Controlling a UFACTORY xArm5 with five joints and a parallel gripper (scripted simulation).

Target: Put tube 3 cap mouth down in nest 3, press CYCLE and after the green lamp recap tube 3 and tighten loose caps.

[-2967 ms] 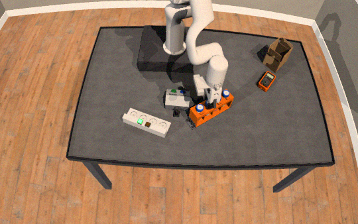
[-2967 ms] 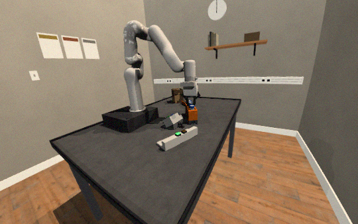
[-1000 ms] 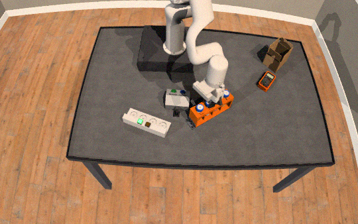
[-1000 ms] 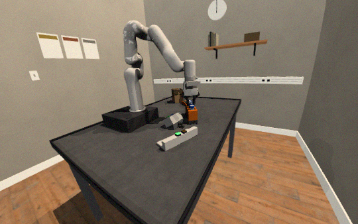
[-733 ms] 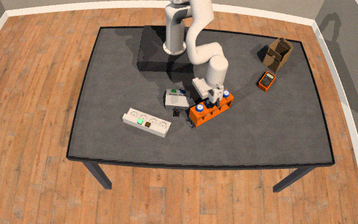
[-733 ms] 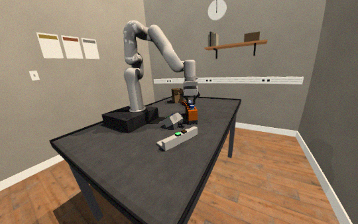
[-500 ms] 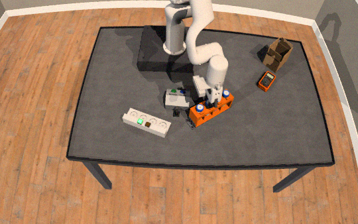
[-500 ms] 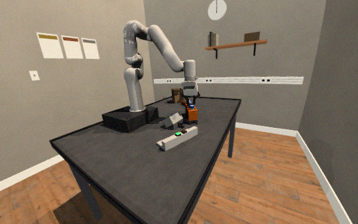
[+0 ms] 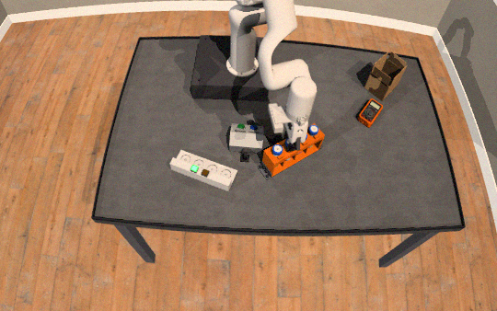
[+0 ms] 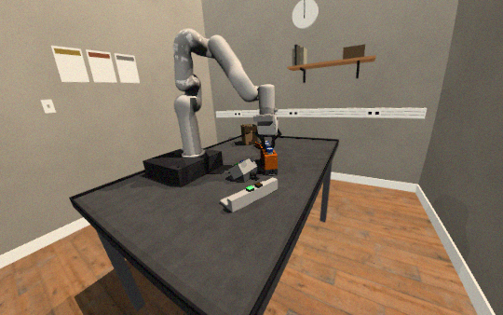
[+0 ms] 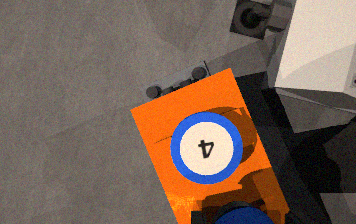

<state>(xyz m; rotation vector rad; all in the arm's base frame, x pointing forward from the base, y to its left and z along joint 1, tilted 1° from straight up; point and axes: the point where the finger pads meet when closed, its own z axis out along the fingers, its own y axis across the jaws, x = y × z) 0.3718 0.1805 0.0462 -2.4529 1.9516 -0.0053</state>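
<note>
The orange decapping station (image 9: 294,154) holds tubes with blue caps. The cap of tube 4 (image 11: 206,147) sits on its tube at the rack's end nearest the key housing. The cap of tube 3 (image 11: 240,214) shows only at the bottom edge of the wrist view, on its tube. My gripper (image 9: 294,139) stands straight down over that cap, fingers open a little wider than it, around it. The white cap tray (image 9: 203,169) has its green lamp (image 9: 194,168) lit, and its nests look empty. The key housing (image 9: 245,136) carries the green key (image 9: 240,126) and the blue key (image 9: 253,127).
A cardboard box (image 9: 386,74) and an orange multimeter (image 9: 370,111) lie at the far right of the table. The arm's black base block (image 9: 221,69) stands at the back. A small dark fitting (image 9: 245,157) sits between the housing and the rack.
</note>
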